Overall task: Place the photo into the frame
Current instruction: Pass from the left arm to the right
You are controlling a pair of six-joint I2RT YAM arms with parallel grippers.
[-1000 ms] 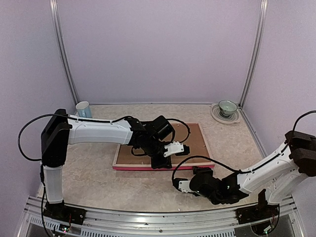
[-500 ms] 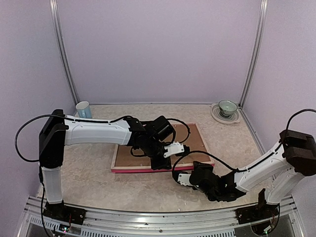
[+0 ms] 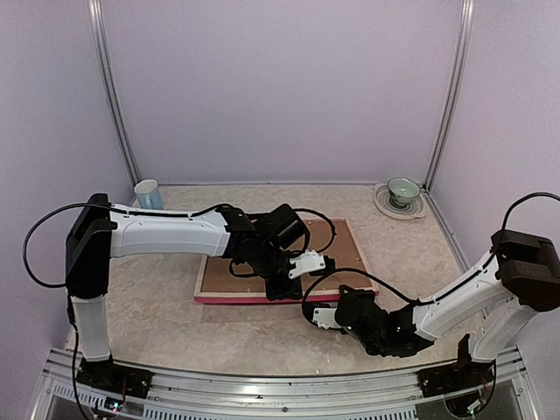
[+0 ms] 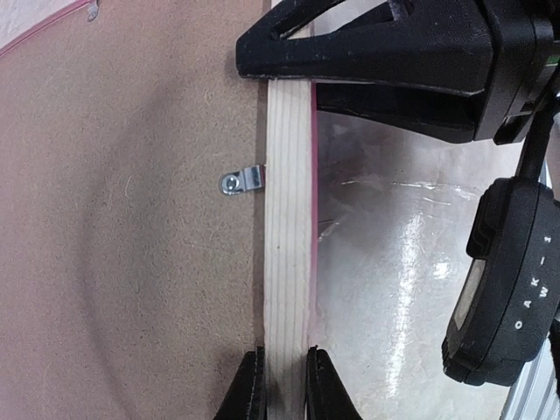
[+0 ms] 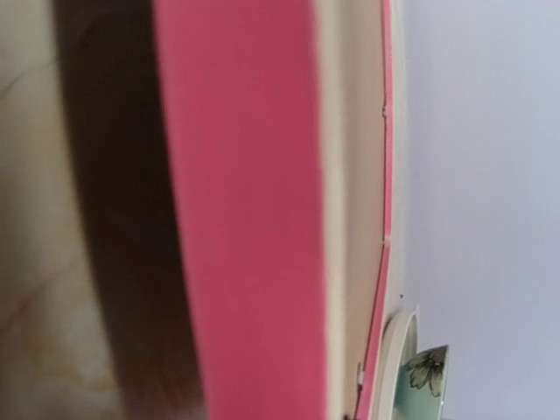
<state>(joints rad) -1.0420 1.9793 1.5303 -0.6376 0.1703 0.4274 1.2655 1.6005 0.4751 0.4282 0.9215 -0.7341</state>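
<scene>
In the top view the frame (image 3: 262,298) lies face down mid-table (image 3: 157,324), pale wood back up and pink edge along its lower side. The brown backing board (image 3: 346,245) is seated inside the rails. The photo I can't see anywhere. My guess is that it sits under that board, since the small metal clip (image 4: 238,182) in the left wrist view reaches from the rail over the board's edge.

The left gripper (image 4: 284,392) is nearly closed and pinches the lower rail, one finger on each side of the wood. The right gripper (image 3: 313,311) is at the same rail, just to the right in the top view. At the top of the left wrist picture its jaws stand either side of the rail, but I can't tell whether they have bitten. Its own camera shows the pink edge, very close.

I read this as a late step — a handover of the frame from the left gripper to the right. Next I'd want the right grip firm and the left gripper letting go — otherwise the thin rail could twist.
</scene>
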